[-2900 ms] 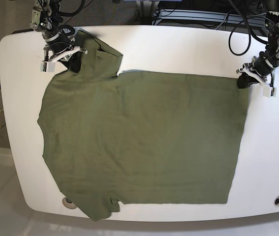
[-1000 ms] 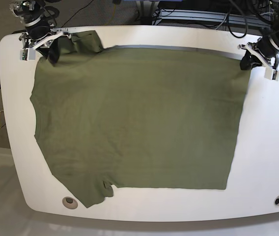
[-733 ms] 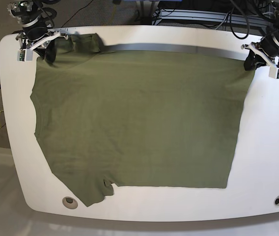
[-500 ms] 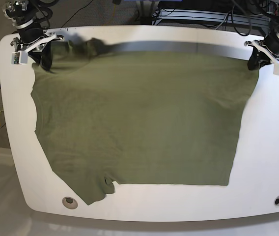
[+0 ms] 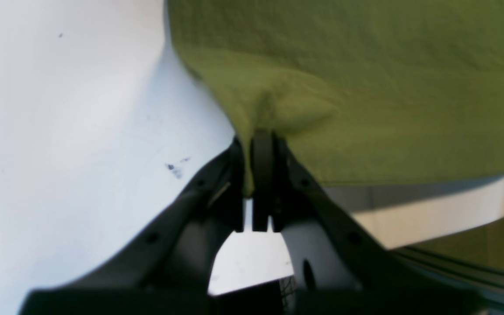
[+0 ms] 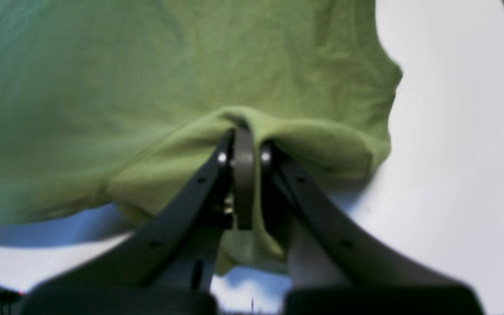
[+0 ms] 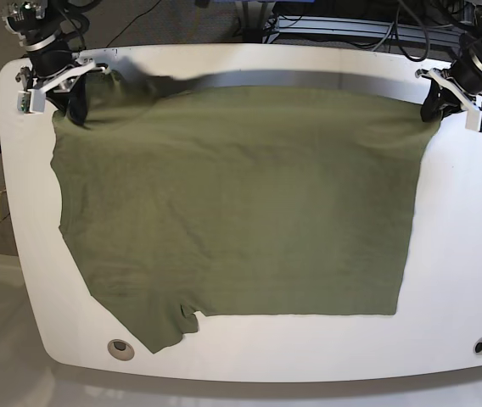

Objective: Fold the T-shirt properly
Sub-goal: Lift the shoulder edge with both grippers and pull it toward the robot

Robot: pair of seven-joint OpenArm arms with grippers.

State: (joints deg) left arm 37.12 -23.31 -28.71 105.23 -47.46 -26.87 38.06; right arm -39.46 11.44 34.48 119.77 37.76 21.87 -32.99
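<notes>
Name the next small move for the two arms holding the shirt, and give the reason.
Probably carry the lifted far edge toward the near edge to start a half fold. The left hand and right hand are each shut on a far corner of the T-shirt, that edge hangs raised over its shadow on the table, and the rest lies spread flat.

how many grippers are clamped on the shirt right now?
2. The left gripper pinches the T-shirt at its far hem corner; the right gripper pinches the far shoulder end.

Overhead base; two close wrist views
</notes>
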